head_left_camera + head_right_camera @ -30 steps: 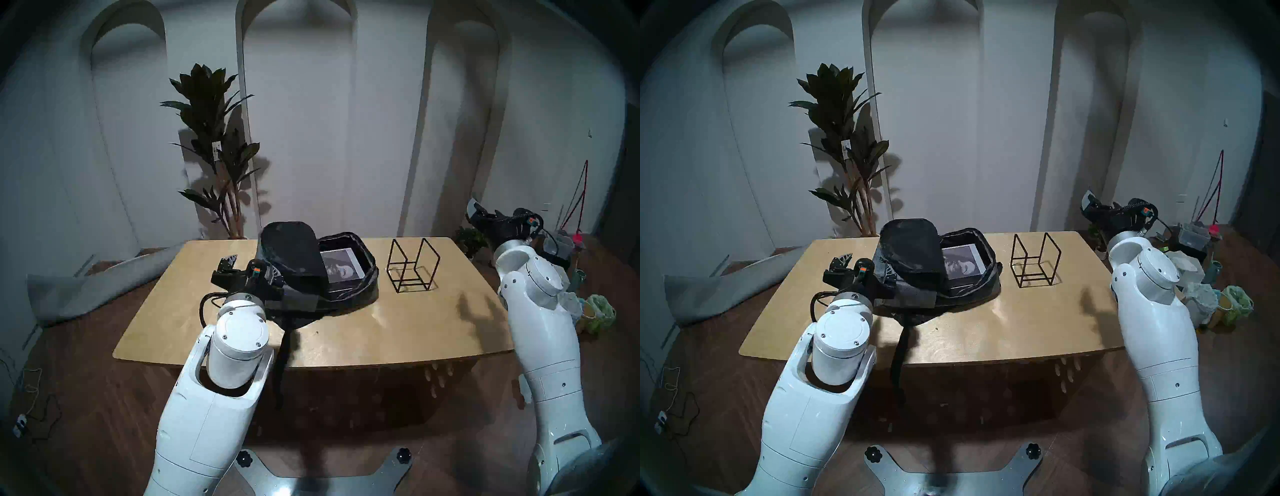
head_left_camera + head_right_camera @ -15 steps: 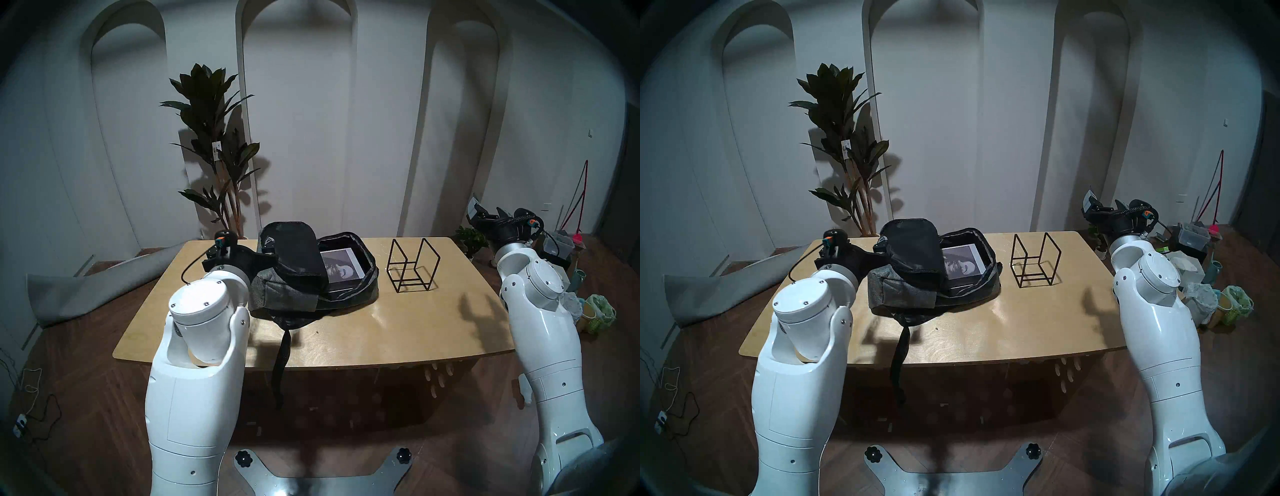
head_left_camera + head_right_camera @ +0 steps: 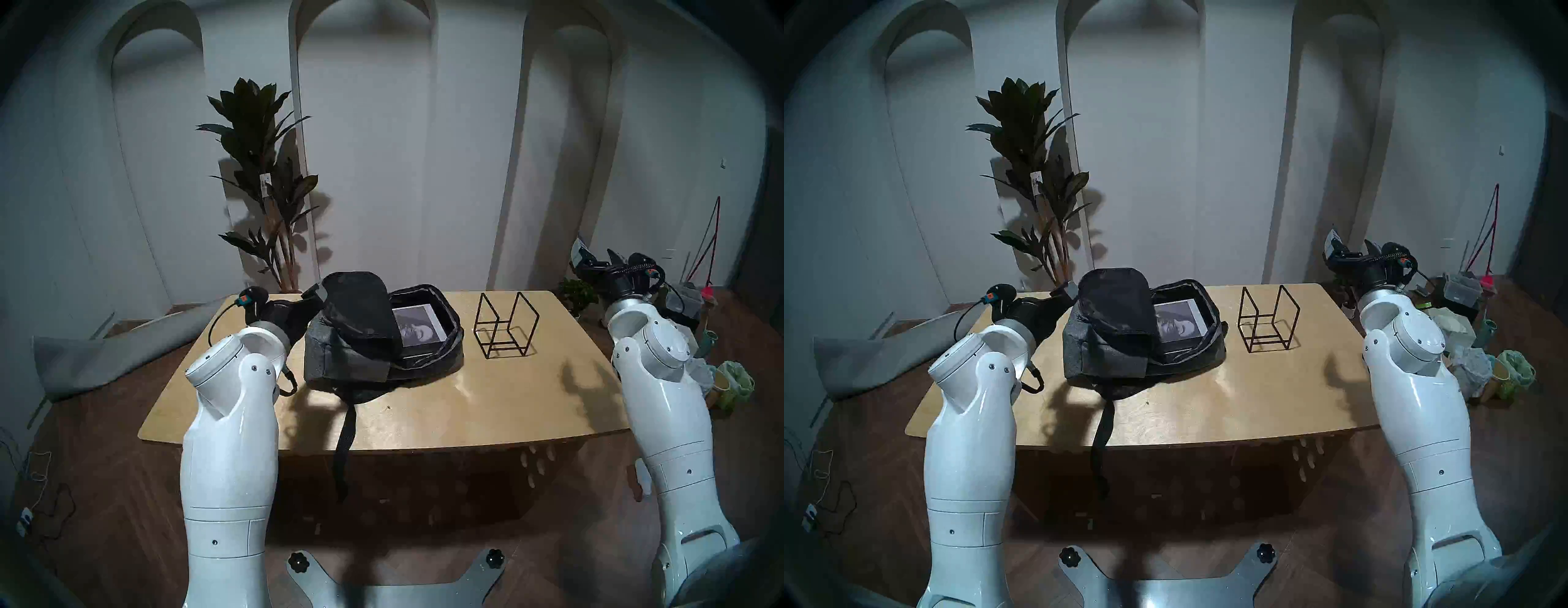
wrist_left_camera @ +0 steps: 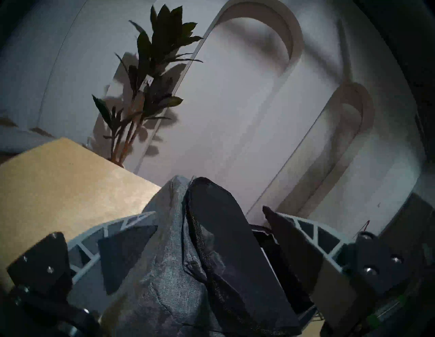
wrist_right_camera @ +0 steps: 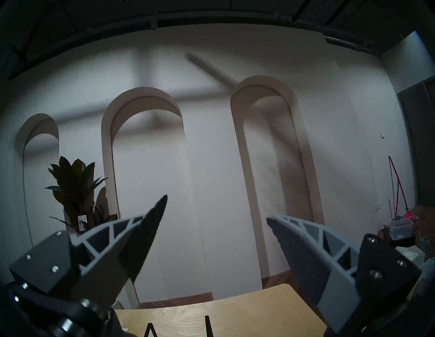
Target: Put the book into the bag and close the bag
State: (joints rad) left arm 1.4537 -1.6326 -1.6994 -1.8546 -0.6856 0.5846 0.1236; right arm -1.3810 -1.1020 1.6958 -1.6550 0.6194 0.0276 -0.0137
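Fingers of the left gripper (image 4: 209, 226) are standing wide apart, straddling the upright flap (image 3: 358, 305) of the backpack (image 3: 352, 361) without clamping it; one finger is lying on the grey outer side, the other on the black lining side. Whether either is touching the fabric cannot be told. Fingers of the right gripper (image 5: 216, 211) are spread wide and holding nothing, pointing at the wall off the right end of the tabletop (image 3: 445, 407), well apart from the backpack.

The book (image 3: 418, 325) is lying flat inside the open main compartment, cover up, to the right of the raised flap. The flap is standing between the left fingers and the book, so closing appears to call for folding it rightward over the opening. The left arm is the nearer one.

A black wire-frame stand (image 3: 505, 325) is sitting just beside the backpack on the right. A black strap (image 3: 345, 446) is hanging over the near tabletop edge.
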